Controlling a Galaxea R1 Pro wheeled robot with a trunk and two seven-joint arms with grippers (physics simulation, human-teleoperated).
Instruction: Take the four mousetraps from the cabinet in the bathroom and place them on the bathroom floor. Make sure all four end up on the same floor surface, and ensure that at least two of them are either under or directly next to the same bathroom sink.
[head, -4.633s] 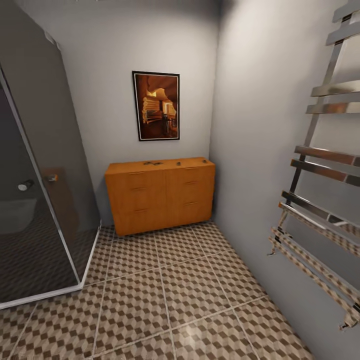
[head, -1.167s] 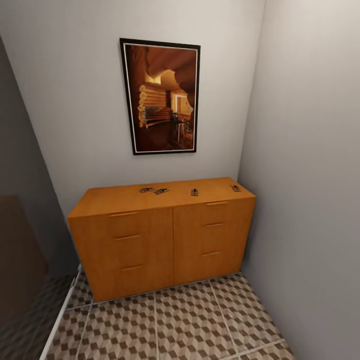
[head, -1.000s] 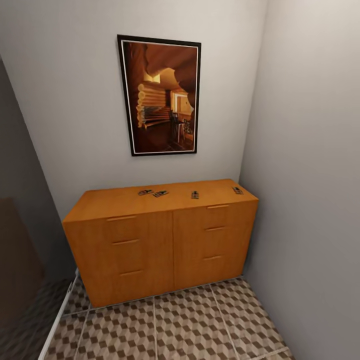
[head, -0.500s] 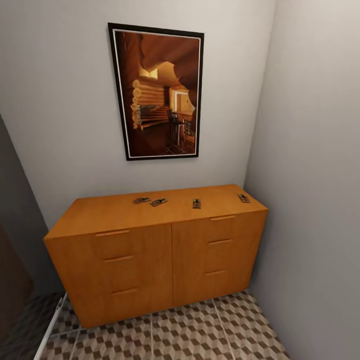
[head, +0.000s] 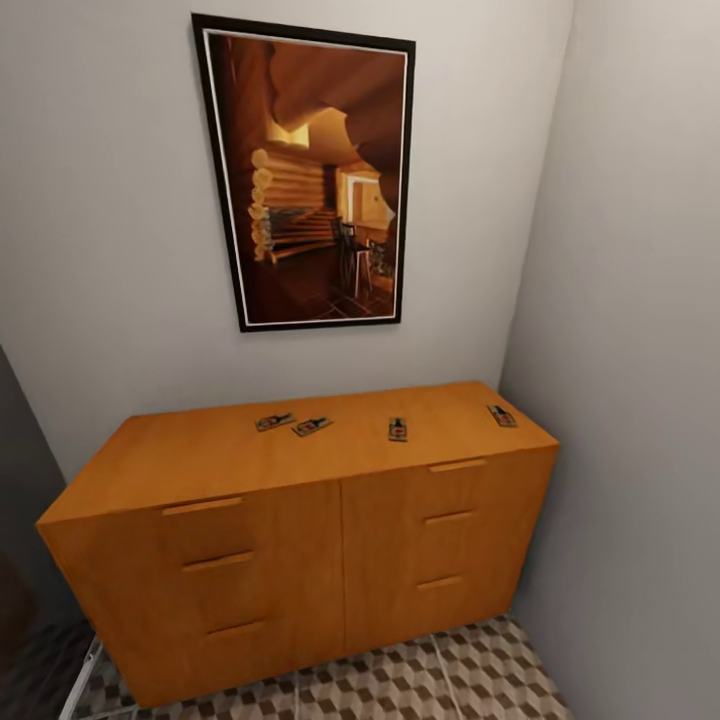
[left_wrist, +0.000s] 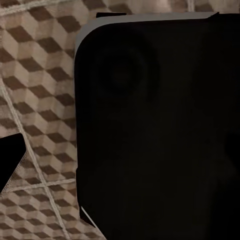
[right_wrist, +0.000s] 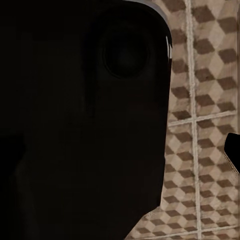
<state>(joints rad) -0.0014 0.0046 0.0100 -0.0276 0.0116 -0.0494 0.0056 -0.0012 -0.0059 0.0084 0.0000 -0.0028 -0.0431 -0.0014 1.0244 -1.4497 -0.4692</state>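
In both wrist views a large black body with a rounded corner blocks most of the picture, so I cannot tell whether either claw is apart, together, or clamped on anything. Around that dark mass lies the bathroom floor (left_wrist: 35, 95), its brown, beige and white cube pattern crossed by pale grout lines (the same tiles appear along the right side of the right wrist view).

In the head view the cabinet (head: 300, 560) takes up the lower half of the frame: orange-brown wood, with handled drawer fronts on its face. Four mousetraps lie flat on its top. Two sit close together left of centre, one (head: 273, 421) just beside the other (head: 312, 426). A third (head: 398, 429) lies right of centre, well apart from that pair. The fourth (head: 502, 416) rests near the right end of the top.

Above the cabinet a black-framed picture (head: 305, 180) of a warm-lit log interior hangs on the grey back wall (head: 110, 250); a second grey wall (head: 640, 350) closes the right side.

A strip of the tiled floor shows at the bottom edge. The lower left corner is dark and hard to make out, and the traps' metal parts are too small to read.
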